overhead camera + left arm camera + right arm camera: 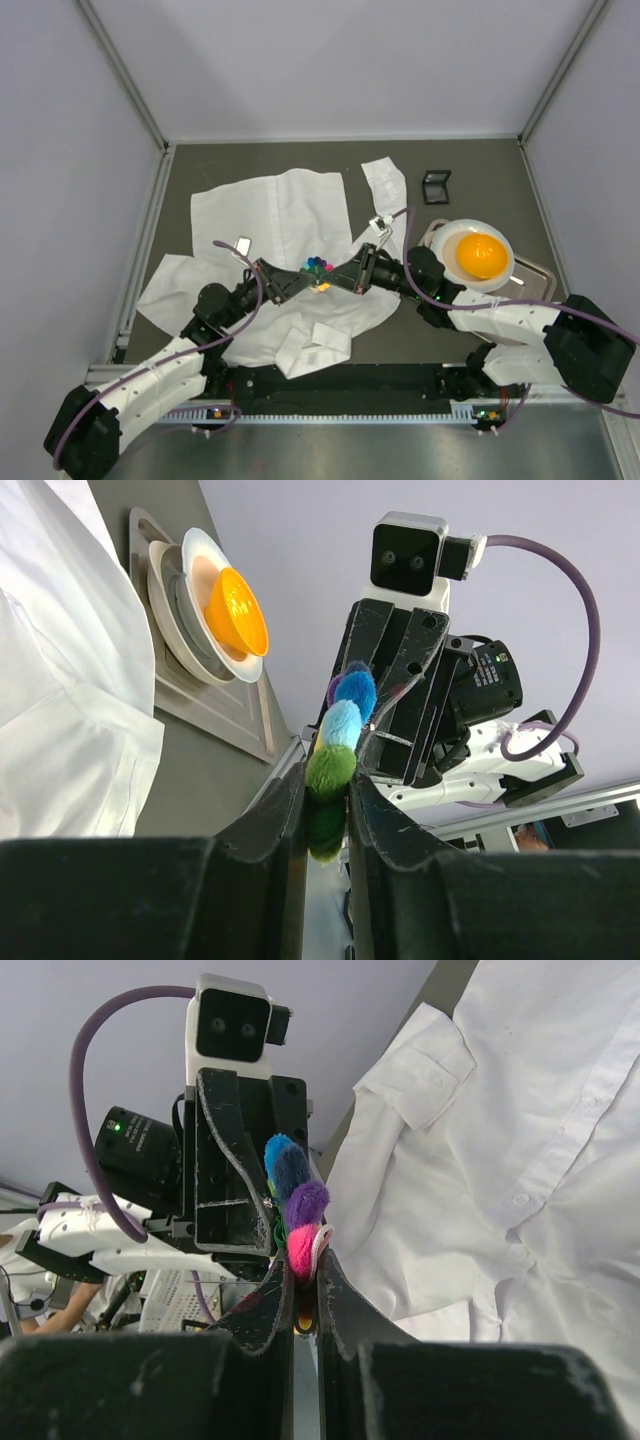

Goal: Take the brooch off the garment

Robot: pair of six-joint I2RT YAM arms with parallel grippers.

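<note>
The left jaws are almost shut, with only a narrow slot between them, and they pinch the green petals of the brooch at its lower edge. The brooch stands on edge between the two sets of jaws, over the middle of the shirt, which lies spread on the worktop beneath and behind both. The right jaws meet it from the opposite side, also nearly closed, and nip the pink petal (so both arms have one small soft thing at once). Well off to the outer side of the right jaws sits an orange bowl on stacked plates.

The main risk, as I judge it, is the two grips working against each other. If one arm pulls away while the other is clamped, the fluffy petals could tear off or slide out, and the brooch would drop into the folds. If the pin is through the cloth, a straight lift would drag the thin fabric up and could snag or rip it.

The pin and clasp are hidden behind the petals and fingers in every view. I cannot tell whether the brooch is free of the shirt or fastened to it. In the top view it is only a small speck of colour.
</note>
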